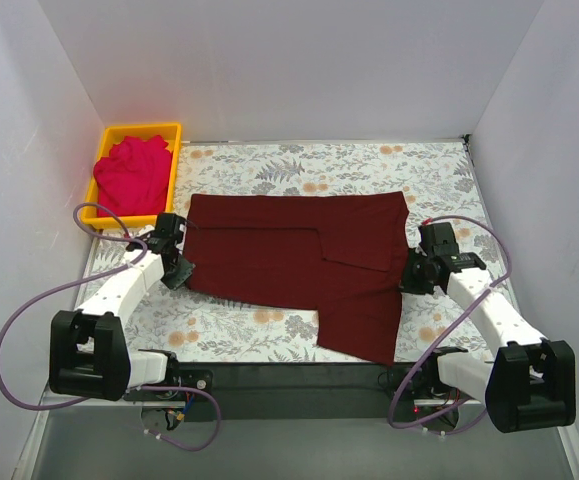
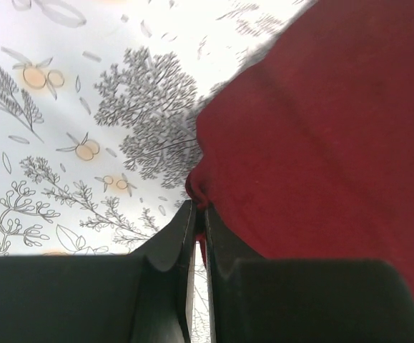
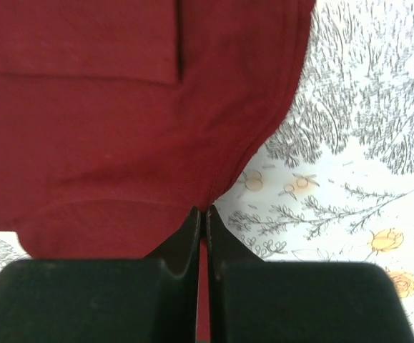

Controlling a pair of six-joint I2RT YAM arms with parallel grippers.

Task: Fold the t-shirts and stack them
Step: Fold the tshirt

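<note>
The dark maroon t-shirt [image 1: 299,260] lies spread on the floral tablecloth, partly folded, with one flap hanging toward the near edge. My left gripper [image 1: 177,268] is shut on the shirt's left edge; the left wrist view shows the cloth [image 2: 321,136] bunched between the fingertips [image 2: 201,209]. My right gripper [image 1: 412,274] is shut on the shirt's right edge; the right wrist view shows the cloth [image 3: 121,121] pinched at the tips [image 3: 205,210]. The pinkish-red t-shirt [image 1: 131,175] lies crumpled in the yellow bin [image 1: 174,135].
The yellow bin stands at the back left corner. White walls close in the table [image 1: 439,165] on three sides. A dark strip [image 1: 299,376] runs along the near edge between the arm bases. Purple cables loop beside both arms.
</note>
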